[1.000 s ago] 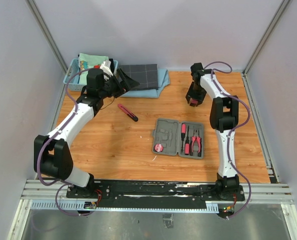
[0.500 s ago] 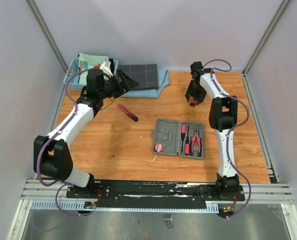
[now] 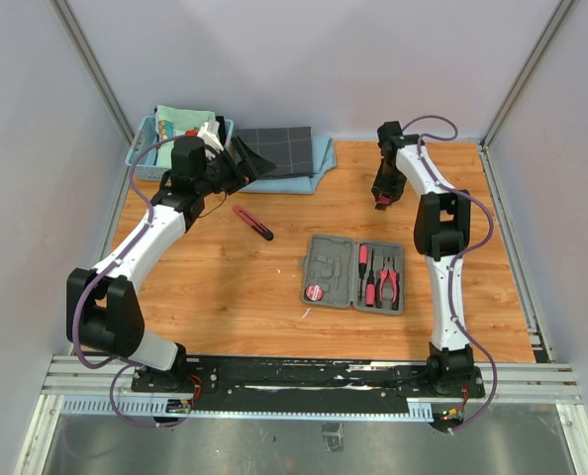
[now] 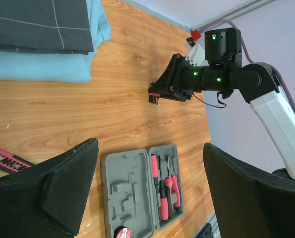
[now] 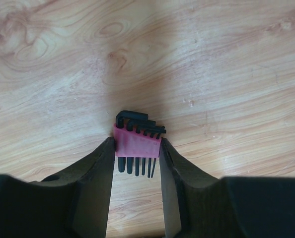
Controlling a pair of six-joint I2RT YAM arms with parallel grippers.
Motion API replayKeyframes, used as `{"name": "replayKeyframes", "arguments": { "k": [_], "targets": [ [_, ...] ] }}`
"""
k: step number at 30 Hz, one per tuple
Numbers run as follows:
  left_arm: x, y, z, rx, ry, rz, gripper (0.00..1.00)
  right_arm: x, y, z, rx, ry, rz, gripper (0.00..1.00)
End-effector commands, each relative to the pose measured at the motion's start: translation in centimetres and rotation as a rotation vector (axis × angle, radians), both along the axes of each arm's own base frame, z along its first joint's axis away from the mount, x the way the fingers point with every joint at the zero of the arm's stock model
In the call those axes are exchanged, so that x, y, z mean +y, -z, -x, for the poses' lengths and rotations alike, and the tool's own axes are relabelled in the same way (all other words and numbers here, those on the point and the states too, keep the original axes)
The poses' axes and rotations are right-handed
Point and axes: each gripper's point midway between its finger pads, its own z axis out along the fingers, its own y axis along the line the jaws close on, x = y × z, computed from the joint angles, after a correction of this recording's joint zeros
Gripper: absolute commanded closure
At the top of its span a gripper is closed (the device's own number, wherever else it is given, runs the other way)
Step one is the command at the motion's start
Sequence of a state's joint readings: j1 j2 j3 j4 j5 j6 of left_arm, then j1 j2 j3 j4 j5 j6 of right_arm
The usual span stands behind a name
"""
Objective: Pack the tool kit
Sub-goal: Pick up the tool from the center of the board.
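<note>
Okay, top view: the tool kit case (image 3: 353, 272) lay open and flat on the counter (image 3: 205, 287), right of centre. Pliers (image 3: 388, 285) and screwdrivers (image 3: 364, 263) sat in its right half, and the round tape (image 3: 316, 293) in its near-left corner. The knife (image 3: 253, 223) lay loose on the counter, left of the case and apart from it. Left hand (image 3: 246, 160) hung at the far left, at the edge of the checked cloth (image 3: 284, 146), near the blue basket (image 3: 141, 156). Right hand (image 3: 383, 198) pointed down at the far right of the counter, beyond the case.

Left wrist view: the left hand (image 4: 150, 148) was open, fingers (image 4: 68, 183) wide apart, gripping nothing. Under it were the case (image 4: 132, 193) and one end of the knife (image 4: 3, 156) at the left edge. The checked cloth was stacked on a light blue cloth (image 4: 38, 67). Across the counter, the right hand (image 4: 162, 89) had the hex key set (image 4: 154, 97) at its tip.

Right wrist view: the right hand (image 5: 136, 151) was closed on the hex key set (image 5: 136, 141). Both fingers (image 5: 95, 178) touched the sides of the pink holder, with black keys sticking out of both ends. Couldn't tell whether the set was resting on the counter or clear of it.
</note>
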State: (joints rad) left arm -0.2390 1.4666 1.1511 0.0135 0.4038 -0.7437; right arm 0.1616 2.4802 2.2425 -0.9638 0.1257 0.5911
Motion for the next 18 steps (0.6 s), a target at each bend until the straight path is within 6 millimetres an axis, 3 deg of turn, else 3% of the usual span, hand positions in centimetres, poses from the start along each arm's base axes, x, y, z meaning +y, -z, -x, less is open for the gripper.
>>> {"name": "replayKeyframes", "arguments": {
  "k": [1,5,8,14,18],
  "targets": [
    [-0.3,-1.2,0.3,-0.042,0.015,0.005,0.1,1.4,1.6,-0.2,0.003,-0.052,-0.092,0.68],
    [-0.2,-1.3,0.3,-0.047,0.013,0.001,0.1,5.6,-1.0,-1.6,-0.118,-0.072,-0.363,0.7],
    [-0.1,-1.3,0.4,-0.049,0.011,0.0,0.1,8.7,-4.2,-2.3,-0.208,-0.104,-0.555,0.71],
    [0.0,-1.2,0.4,-0.049,0.007,0.002,0.1,14.2,-12.7,-3.3,-0.374,-0.192,-0.976,0.71],
    [-0.1,-1.2,0.4,-0.048,0.01,0.01,0.1,16.5,-14.5,-2.9,-0.343,-0.172,-1.178,0.7]
  ]
}}
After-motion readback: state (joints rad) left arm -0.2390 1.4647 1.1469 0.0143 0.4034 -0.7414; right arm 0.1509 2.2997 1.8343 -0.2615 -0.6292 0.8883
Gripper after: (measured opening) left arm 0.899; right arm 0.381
